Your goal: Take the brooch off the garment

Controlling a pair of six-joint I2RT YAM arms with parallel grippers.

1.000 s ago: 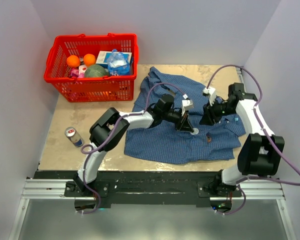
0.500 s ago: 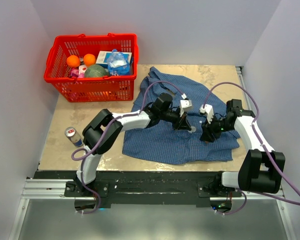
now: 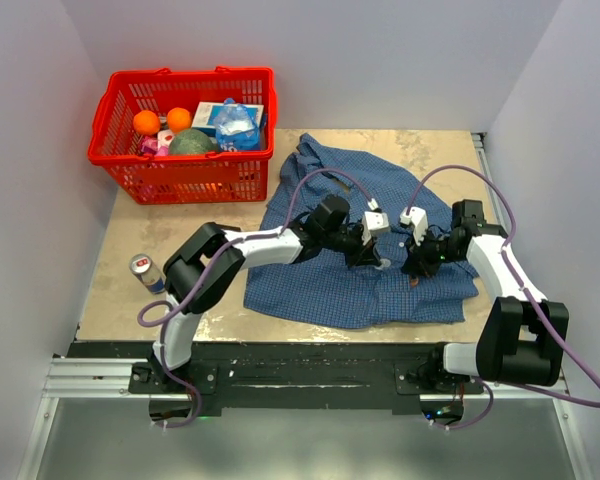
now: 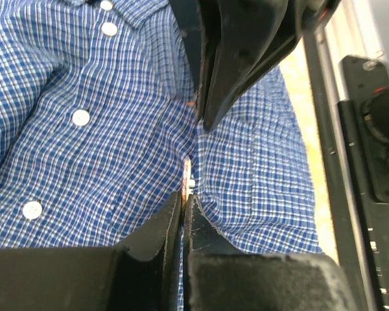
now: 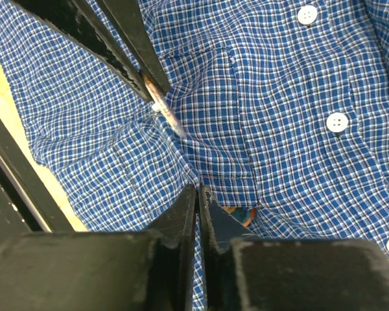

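Overhead and wrist views, read left to right as I see them from the console. At far left a red basket [image 3: 120,165] of groceries stands at the back of the table; a drinks can [image 3: 146,272] stands upright nearer me, well apart from the cloth. The garment [image 3: 320,295] lies spread and rumpled across the middle and right of the table, its white buttons [image 4: 81,117] running in a row. The left gripper [image 4: 183,197] reaches in over the shirt front with its fingers pressed together; a thin pale piece [image 4: 187,175], seen edge-on, sticks out from between the tips. Just to its right, the right gripper [image 5: 197,191] faces it, tips near but apart; its fingers are drawn almost together with only a slit between them, nipping a pucker of the checked cloth, with creases running to the tips. The brooch [image 5: 236,215] shows as a small orange-brown spot on the shirt just beside the right fingertip, at the lower edge of the chest pocket; it is partly hidden, and I cannot tell whether the finger touches it.
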